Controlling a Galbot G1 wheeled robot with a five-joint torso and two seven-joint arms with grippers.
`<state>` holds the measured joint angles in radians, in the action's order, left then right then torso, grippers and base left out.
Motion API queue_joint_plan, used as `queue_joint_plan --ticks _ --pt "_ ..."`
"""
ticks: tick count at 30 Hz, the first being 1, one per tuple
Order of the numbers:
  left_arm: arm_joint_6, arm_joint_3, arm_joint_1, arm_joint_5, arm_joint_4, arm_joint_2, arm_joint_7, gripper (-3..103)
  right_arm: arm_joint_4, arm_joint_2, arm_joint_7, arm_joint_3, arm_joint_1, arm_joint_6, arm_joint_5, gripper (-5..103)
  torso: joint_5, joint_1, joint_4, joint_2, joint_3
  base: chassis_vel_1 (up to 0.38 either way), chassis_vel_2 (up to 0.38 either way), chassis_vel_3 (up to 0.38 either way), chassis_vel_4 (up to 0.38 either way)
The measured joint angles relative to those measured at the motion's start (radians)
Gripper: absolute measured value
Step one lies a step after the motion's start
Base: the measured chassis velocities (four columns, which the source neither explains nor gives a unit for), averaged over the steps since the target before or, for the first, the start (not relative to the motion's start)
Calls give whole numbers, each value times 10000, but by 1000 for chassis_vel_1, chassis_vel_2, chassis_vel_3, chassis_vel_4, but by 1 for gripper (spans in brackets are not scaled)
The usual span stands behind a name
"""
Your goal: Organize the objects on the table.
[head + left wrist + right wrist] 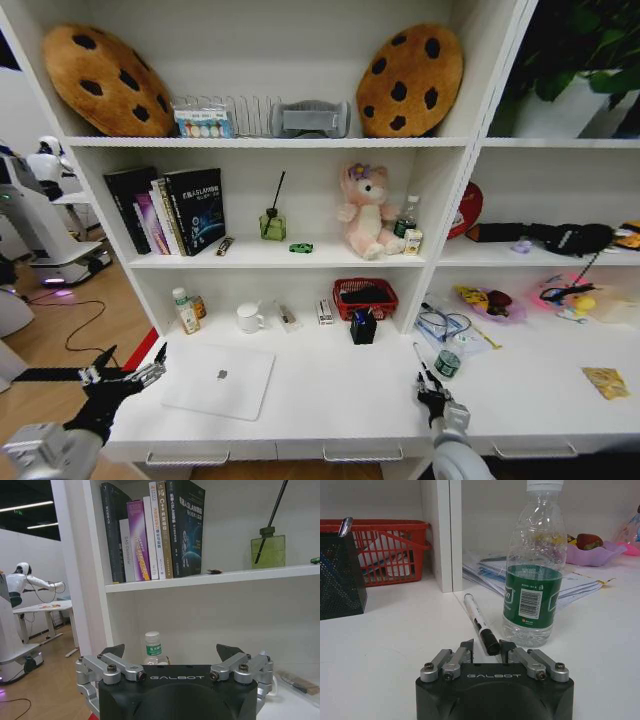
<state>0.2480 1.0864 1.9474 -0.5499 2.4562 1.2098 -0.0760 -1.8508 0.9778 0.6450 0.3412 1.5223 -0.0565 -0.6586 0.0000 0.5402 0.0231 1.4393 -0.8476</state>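
Observation:
On the white table (330, 405) a thin silver laptop (218, 381) lies shut at the front left. My left gripper (125, 375) hovers open just off the table's left end, its fingers (112, 652) wide apart; a small green-labelled bottle (153, 649) stands beyond them. At the front right, my right gripper (432, 392) is low on the table, closing on the dark cap of a white marker (477, 617) that lies flat. A green-labelled clear bottle (535, 575) stands right beside the marker. The tiny green toy car (301, 247) sits on the middle shelf.
A red mesh basket (365, 297), a black mesh pen holder (363, 326) and a white mug (248, 318) stand at the back of the table. Papers (580, 582) and a purple dish (488, 303) lie to the right. Books (168, 210) and a pink plush bear (365, 212) fill the shelf.

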Motion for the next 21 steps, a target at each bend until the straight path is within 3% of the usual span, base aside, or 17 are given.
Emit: queue_joint_plan --ticks 6,13,17,18,19,20,21 --pt "0 0 0 0 0 0 0 100 -36 -32 56 -43 -32 -13 -38 12 0 0 1 -2 0 0 0 0 0" --pt "0 0 0 0 0 0 0 100 -827 -166 143 -59 62 -41 -279 11 1 0 2 -2 0 0 0 0 0" --pt "0 1 0 0 0 0 0 100 -2285 -326 350 -281 -140 29 -1553 11 2 0 2 -2 0 0 0 0 0" --pt "0 0 0 0 1 0 0 100 -3447 -483 848 -505 -515 -200 -3016 11 -1 0 0 -2 0 0 0 0 0" --pt "0 0 0 0 0 0 0 100 -3909 -560 1144 -573 -725 -310 -3706 11 -3 0 -2 -2 0 0 0 0 0" --pt "0 0 0 0 0 0 0 100 -3909 -560 1144 -573 -725 -310 -3706 11 -3 0 -2 -2 0 0 0 0 0" --pt "1 0 0 0 0 0 0 100 -4612 -690 1622 -606 -1068 -476 -4803 11 -1 0 -3 -2 -1 0 0 0 0"
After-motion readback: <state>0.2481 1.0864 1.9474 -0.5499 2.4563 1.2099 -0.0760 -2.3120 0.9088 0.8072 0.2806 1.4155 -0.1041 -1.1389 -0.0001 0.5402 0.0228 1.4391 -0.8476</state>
